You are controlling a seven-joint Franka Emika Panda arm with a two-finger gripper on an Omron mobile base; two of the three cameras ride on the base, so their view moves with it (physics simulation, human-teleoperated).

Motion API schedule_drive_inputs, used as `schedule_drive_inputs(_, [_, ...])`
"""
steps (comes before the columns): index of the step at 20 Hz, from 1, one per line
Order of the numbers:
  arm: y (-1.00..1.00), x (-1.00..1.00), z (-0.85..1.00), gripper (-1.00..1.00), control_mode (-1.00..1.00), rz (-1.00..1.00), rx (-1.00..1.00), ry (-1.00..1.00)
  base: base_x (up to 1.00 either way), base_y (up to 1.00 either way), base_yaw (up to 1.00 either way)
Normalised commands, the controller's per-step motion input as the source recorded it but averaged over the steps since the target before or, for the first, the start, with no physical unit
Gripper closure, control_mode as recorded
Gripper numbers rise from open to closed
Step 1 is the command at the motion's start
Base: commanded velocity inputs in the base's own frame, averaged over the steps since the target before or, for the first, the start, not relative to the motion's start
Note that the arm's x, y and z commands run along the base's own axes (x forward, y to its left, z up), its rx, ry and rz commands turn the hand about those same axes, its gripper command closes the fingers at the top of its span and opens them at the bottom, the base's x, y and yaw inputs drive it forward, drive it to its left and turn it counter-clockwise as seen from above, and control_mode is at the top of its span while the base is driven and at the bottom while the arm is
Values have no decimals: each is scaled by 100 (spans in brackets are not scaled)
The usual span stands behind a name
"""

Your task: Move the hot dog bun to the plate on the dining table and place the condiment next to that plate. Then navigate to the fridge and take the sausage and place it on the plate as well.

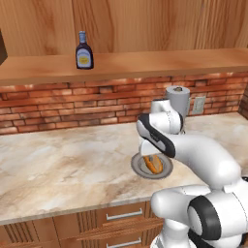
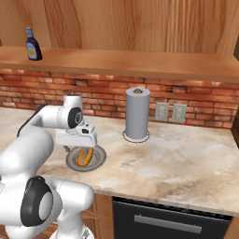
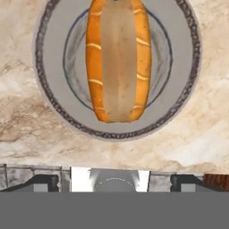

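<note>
I had the gripper (image 3: 114, 181) hanging just above the bun (image 3: 118, 60), and its two dark tips stood wide apart at the bottom of the hand view, with nothing between them. It held nothing. The bun lay in the middle of a grey plate (image 3: 51, 96) with a dark patterned rim, and this plate sat on the marble counter (image 1: 58, 164), near its front edge. In the hand view the bun was long and orange, with a paler brown band down its middle, and it pointed away from the tips. In the left base view I saw the bun (image 1: 153, 164) under the white hand, half covered by the arm, and the grey plate (image 1: 140, 167) showed around it. In the right base view the gripper (image 2: 84, 145) was low over the bun (image 2: 84, 157), and the grey plate (image 2: 99, 158) was just beside the arm's lower link. Whether the tips touched the bun I could not tell from these views. The bottle (image 1: 84, 51) stood upright on the wooden shelf (image 1: 145, 60) above the brick wall, well apart from the bun, to the left of it. A grey paper towel roll (image 2: 137, 113) stood on the counter near the wall, to the right of the plate, and two outlets (image 2: 170, 112) were on the bricks beside it.
</note>
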Motion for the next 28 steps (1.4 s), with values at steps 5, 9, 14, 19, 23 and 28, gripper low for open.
schedule_drive_inputs(5, [0, 19, -27, -100, -100, 0, 0, 17, 0, 0, 0])
schedule_drive_inputs(9, [-7, 19, -17, -100, -100, 0, 0, 8, 0, 0, 0])
schedule_drive_inputs(14, [-10, 23, -14, -100, -100, 0, 0, 5, 0, 0, 0])
schedule_drive_inputs(19, [-1, 17, -22, -100, -100, 0, 0, 2, 0, 0, 0])
schedule_drive_inputs(23, [0, 16, -26, -100, -100, 0, 0, 3, 0, 0, 0])
schedule_drive_inputs(28, [0, 15, -23, -100, -100, 0, 0, 0, 0, 0, 0])
